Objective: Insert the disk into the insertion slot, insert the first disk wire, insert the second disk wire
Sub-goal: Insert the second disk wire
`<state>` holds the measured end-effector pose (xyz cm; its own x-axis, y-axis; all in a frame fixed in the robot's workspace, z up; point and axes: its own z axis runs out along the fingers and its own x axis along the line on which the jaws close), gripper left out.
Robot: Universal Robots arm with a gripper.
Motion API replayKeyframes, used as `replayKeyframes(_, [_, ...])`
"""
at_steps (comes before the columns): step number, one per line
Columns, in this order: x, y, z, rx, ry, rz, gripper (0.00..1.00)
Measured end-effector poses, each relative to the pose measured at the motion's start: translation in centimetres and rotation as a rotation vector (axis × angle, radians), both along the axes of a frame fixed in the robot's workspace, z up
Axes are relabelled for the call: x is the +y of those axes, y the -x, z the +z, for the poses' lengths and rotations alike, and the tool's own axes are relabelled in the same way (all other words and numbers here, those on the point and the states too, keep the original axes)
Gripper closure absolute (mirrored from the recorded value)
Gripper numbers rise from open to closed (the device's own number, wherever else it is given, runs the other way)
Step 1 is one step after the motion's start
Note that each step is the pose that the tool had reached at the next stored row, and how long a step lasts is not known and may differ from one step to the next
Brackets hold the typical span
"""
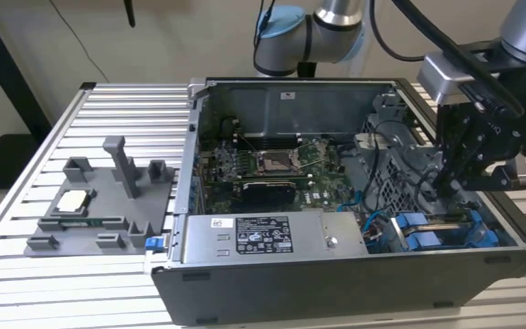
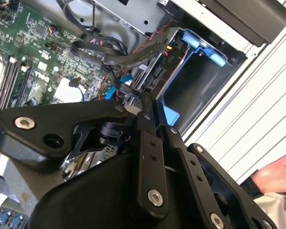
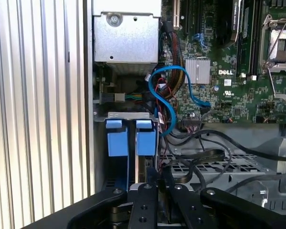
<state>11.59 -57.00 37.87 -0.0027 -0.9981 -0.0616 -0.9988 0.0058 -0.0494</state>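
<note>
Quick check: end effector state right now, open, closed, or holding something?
End effector: fingers together, closed, down inside the computer case by the blue disk carriers; whether it grips anything cannot be told.

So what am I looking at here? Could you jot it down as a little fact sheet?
Machine: one robot arm, its gripper reaching down into an open computer case
Gripper: fingers closed together, tips beside dark cables near the drive bay
Disk: blue carrier sitting in the insertion slot at the case's corner
Cables: a blue cable loops over the circuit board
Nearby: grey fixture tray on the slatted table
</note>
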Motion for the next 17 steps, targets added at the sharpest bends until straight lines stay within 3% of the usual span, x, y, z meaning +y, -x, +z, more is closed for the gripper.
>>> replayKeyframes(4, [0.00, 0.0, -0.30, -0.0002, 0.0029, 0.000, 0.84])
replayKeyframes(11, [0.05, 0.1, -1.01, -0.0002, 0.0412, 0.000, 0.84])
replayKeyframes(13, [0.06, 0.2, -1.35, -0.0014, 0.0406, 0.000, 0.84])
replayKeyframes(17, [0.06, 0.2, -1.78, -0.0082, 0.0227, 0.001, 0.84])
